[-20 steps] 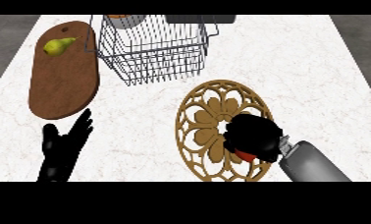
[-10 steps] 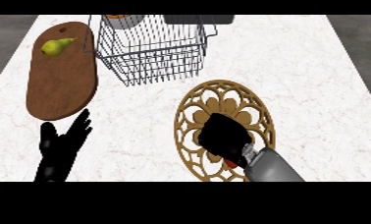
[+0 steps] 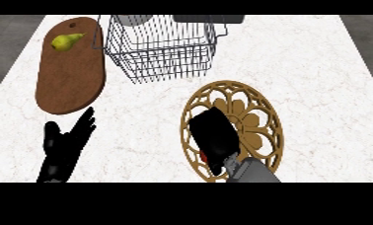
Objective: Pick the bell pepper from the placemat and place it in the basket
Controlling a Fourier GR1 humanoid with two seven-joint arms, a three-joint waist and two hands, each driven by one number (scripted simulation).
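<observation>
White marble worktop (image 3: 306, 71). R hand (image 3: 213, 135) over placemat (image 3: 258, 115), fingers curled down on bell pepper (image 3: 205, 157), only a red sliver showing; L hand (image 3: 65, 145) resting open, lower left. Step: grasping; next, lift and carry to basket (image 3: 162, 46).

We find no readable text, label, brand, number or sign anywhere in the head view. We checked each surface in turn and none bears lettering: the wire basket (image 3: 162, 49), the wooden cutting board (image 3: 69, 73), the openwork placemat (image 3: 251, 115), the marble counter (image 3: 306, 66).
</observation>
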